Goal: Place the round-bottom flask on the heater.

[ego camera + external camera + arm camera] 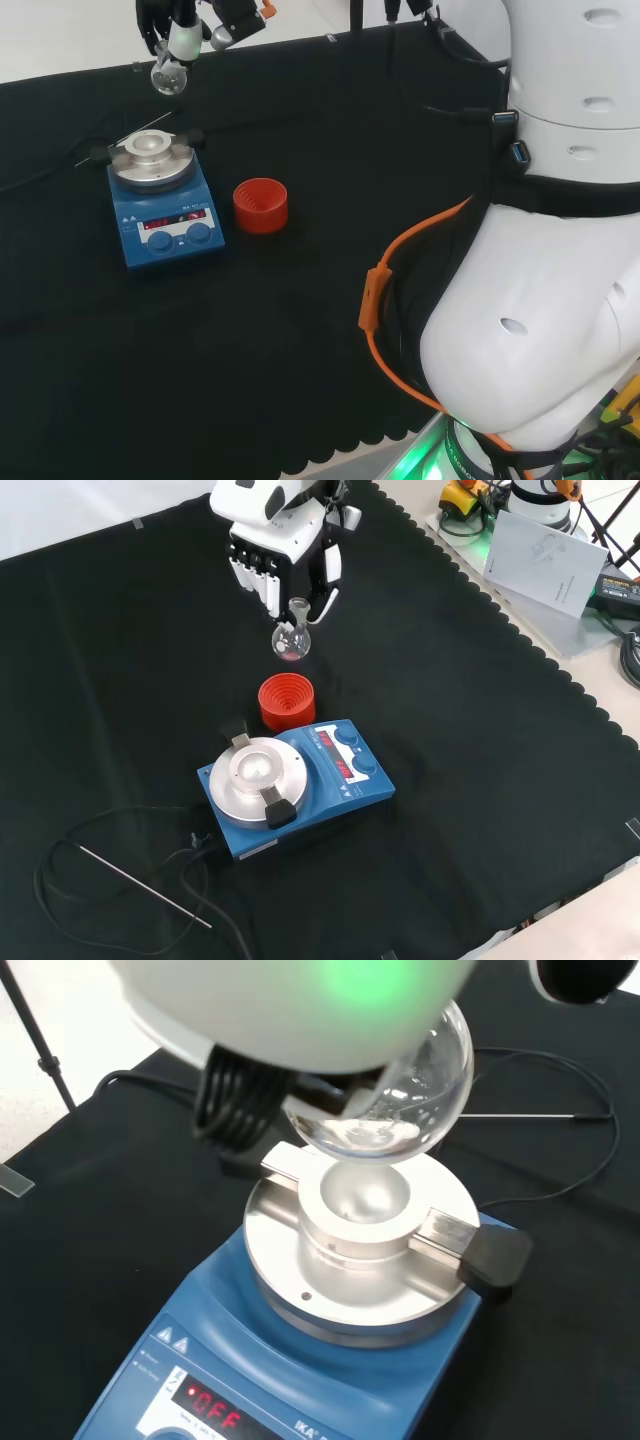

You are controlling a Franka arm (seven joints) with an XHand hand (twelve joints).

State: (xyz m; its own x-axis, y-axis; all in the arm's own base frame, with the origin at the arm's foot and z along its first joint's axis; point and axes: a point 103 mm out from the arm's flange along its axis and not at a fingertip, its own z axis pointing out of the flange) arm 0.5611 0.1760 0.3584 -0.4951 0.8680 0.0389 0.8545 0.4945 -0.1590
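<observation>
Front view, upper middle: my hand (pixel 285 565) pinches the round-bottom flask (pixel 291 637) by its neck, keeping its bulb free for the heater (pixel 290 785).

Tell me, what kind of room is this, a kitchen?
Probably a science lab. A robot hand holds a round glass flask above a bench with a blue heater and a red ribbed flask stand.

Head view: camera high behind arm base, facing over white links (pixel 560 300) onto black cloth (pixel 300 350). Front view: opposite side, looking down on cloth, about quarter turn off. Both share heater (pixel 160 195), red stand (pixel 261 204). Wrist view: very close, looking past flask (pixel 395 1100) down onto heater.
</observation>
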